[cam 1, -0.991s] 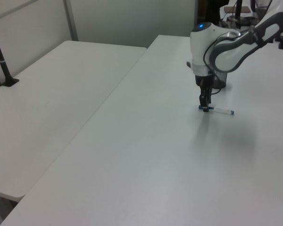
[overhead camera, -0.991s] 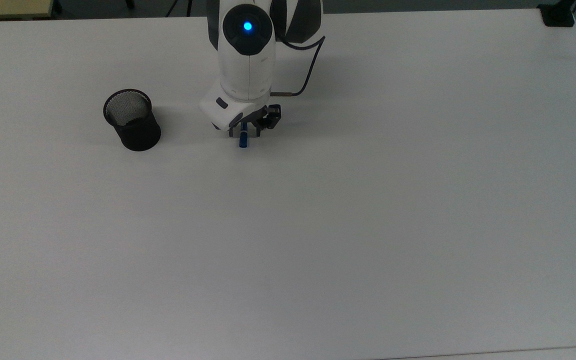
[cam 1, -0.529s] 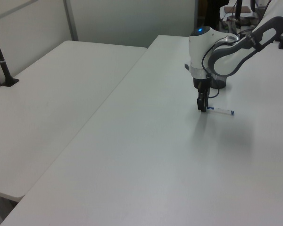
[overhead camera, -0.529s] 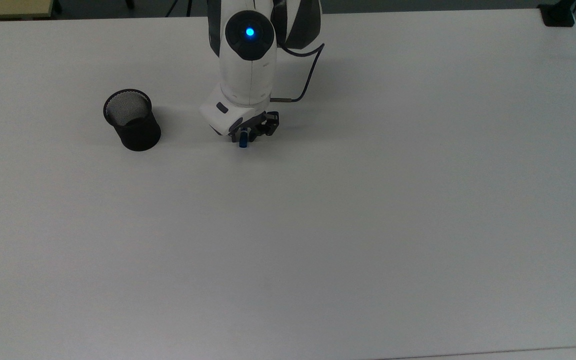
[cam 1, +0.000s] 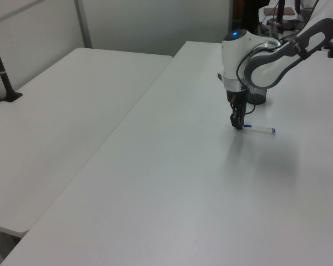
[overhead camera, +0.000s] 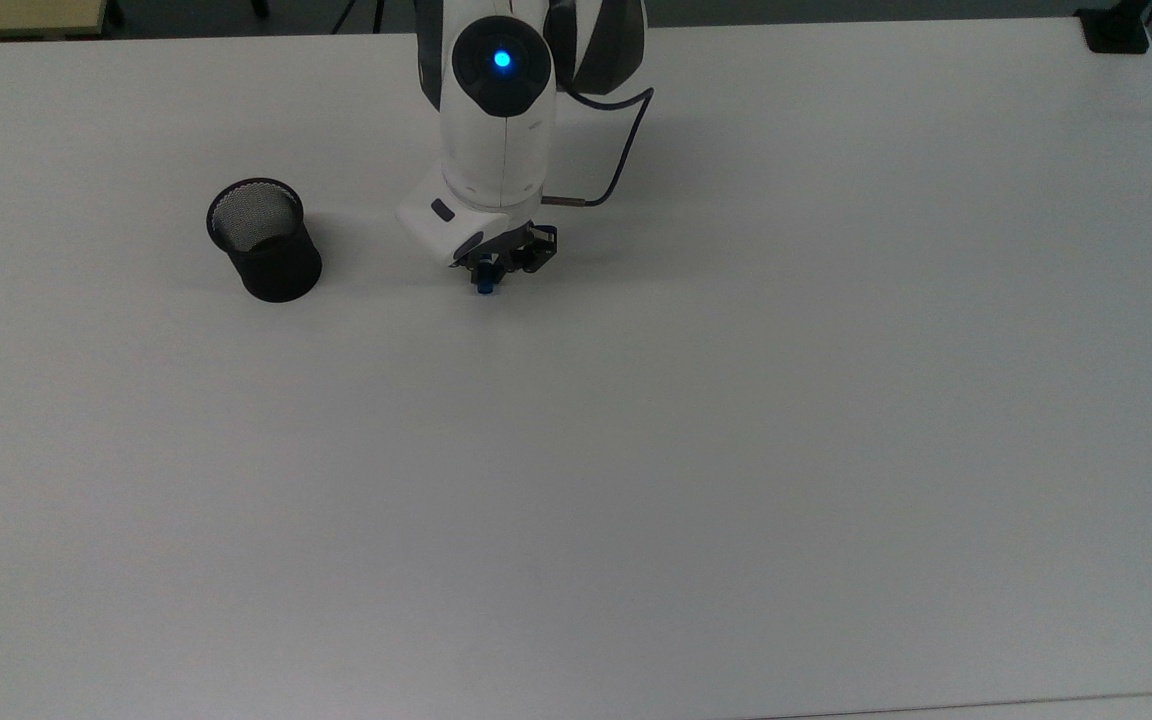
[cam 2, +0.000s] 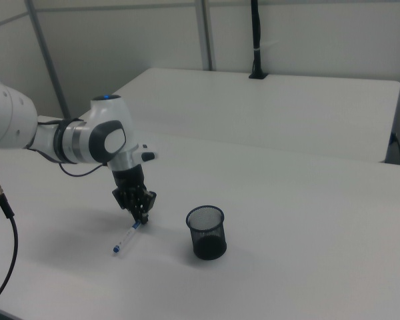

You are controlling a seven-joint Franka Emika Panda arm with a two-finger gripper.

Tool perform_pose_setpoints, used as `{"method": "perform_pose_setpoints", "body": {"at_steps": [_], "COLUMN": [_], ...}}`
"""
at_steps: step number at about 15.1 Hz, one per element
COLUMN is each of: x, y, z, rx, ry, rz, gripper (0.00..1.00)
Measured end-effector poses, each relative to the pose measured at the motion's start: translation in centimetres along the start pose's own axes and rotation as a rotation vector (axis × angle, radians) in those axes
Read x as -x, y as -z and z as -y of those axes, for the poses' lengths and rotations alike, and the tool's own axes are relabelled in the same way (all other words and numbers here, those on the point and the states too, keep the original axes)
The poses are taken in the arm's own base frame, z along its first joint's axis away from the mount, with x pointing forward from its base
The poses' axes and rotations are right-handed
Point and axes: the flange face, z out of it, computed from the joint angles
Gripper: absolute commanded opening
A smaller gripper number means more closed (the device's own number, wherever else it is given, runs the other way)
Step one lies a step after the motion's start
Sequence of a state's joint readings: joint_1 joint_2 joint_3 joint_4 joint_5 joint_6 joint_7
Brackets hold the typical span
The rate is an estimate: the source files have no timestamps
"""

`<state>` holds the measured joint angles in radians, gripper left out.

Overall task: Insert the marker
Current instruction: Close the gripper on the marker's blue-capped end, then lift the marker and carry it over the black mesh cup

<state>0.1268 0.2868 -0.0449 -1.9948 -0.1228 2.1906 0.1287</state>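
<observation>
The marker (cam 1: 259, 129), white-barrelled with blue ends, lies flat on the white table (overhead camera: 636, 450). My gripper (overhead camera: 489, 272) points straight down over one end of it, fingers closed in on the barrel, and a blue tip (overhead camera: 484, 287) pokes out below them. In the right view the marker (cam 2: 127, 237) runs from the gripper (cam 2: 142, 215) toward the table's near edge. The black mesh cup (overhead camera: 264, 240) stands upright and apart from the gripper, at the top view's left. In the right view the cup (cam 2: 207, 231) is at the gripper's right.
A dark cable (overhead camera: 616, 150) loops from the arm's wrist. A second white table (cam 1: 61, 111) adjoins at the left view's left, with a black post (cam 1: 1, 69) clamped to it. A black clamp (overhead camera: 1116, 28) sits at the top view's top right corner.
The fingers have drawn together around the marker's end, from wide apart to close. The hand shifted slightly toward the top view's bottom. The marker stays on the table.
</observation>
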Motion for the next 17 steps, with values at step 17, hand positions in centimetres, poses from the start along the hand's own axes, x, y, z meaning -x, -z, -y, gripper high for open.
{"method": "perform_pose_setpoints", "body": {"at_steps": [17], "x": [1.4], "y": [21.8], "z": [-21.8], "rx": [0.020], "ry": [-0.362], "rz": [-0.724], "gripper": [0.00]}}
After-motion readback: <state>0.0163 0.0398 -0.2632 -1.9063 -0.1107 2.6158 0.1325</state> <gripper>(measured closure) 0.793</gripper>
